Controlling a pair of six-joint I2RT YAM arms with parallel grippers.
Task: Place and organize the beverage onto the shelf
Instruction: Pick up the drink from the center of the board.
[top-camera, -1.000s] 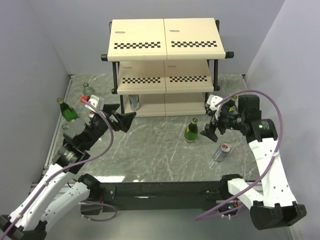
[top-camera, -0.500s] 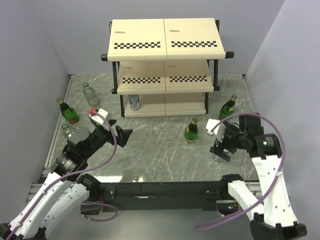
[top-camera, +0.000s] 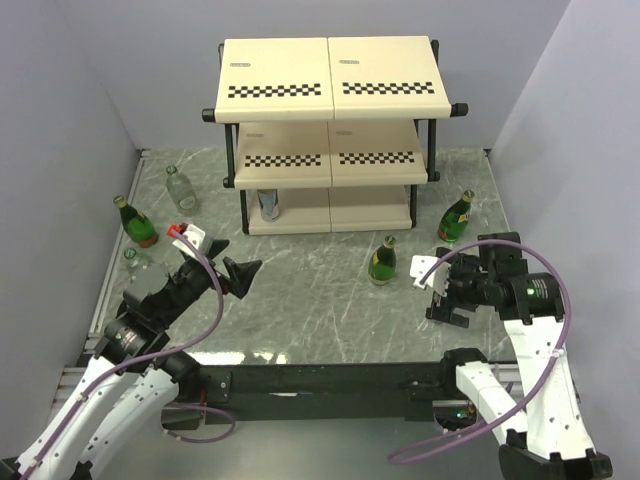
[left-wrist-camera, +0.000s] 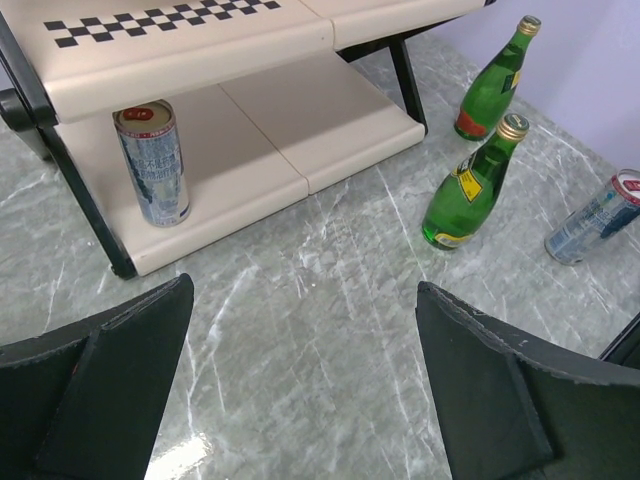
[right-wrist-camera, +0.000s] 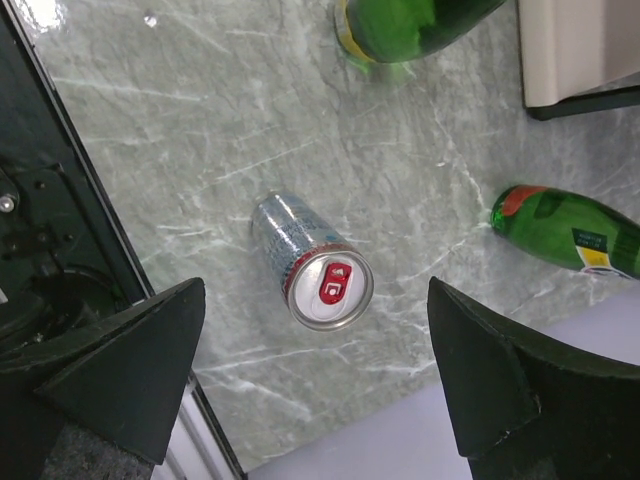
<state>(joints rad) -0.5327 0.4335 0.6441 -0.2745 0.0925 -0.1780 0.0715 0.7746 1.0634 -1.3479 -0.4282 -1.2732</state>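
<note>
Counting stock against the shelf (top-camera: 330, 75): the three-tier rack stands at the far side of the marble table (top-camera: 300, 300), and only one item is shelved, a silver can (left-wrist-camera: 152, 165) upright at the left end of the bottom board. Nothing shows on the top board, and the middle board is mostly visible from above and empty. Left on the table: a green bottle (top-camera: 382, 262) just in front of the shelf's right half, a second green bottle (top-camera: 456, 217) beside the shelf's right legs, a third green bottle (top-camera: 135, 224) near the left wall, two clear bottles (top-camera: 179, 188) left of the shelf, and a loose can (right-wrist-camera: 318, 268) at the near right. Right gripper (top-camera: 446, 302), jaws wide apart and holding nothing, hangs directly over the loose can, which sits between its fingers in the wrist view without touching them. Left gripper (top-camera: 240, 274), jaws equally apart and empty, hovers above bare table facing the shelf. Assessment: task barely begun, one of at least seven drinks placed. The loose can looks like the next pick, with the five bottles to follow, then arranging in rows.
</note>
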